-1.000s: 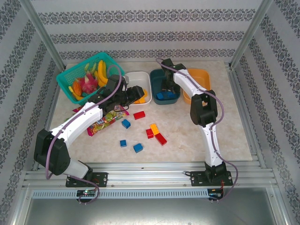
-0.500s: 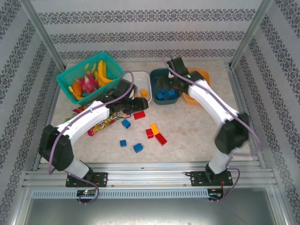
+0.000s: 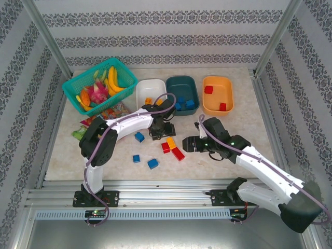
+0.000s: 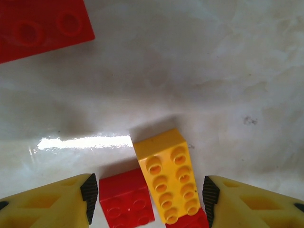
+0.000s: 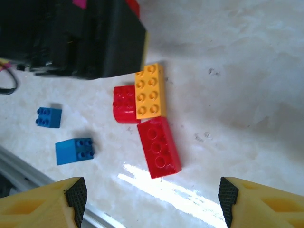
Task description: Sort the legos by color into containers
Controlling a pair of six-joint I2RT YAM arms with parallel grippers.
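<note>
Lego brick (image 4: 168, 183), orange-yellow chunky plastic, straddled by parted left claw (image 4: 149, 192); right claw (image 5: 152, 194) wide at three o'clock; next, likely: lower, pinch.

A robotics lab cell: aluminium frame (image 3: 166, 196), patterned wallpaper panels (image 3: 166, 44), marbled tabletop (image 3: 254, 119).

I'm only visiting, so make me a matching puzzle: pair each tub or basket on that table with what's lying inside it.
Column one:
1. white shallow plastic tub
2. dark teal shallow plastic tub
3. orange shallow plastic tub
4. teal mesh basket

Column two:
A. red plastic bricks
B. toy fruit
C. orange-yellow plastic bricks
D. blue plastic bricks

Pairs: 1-C, 2-D, 3-A, 4-B
</note>
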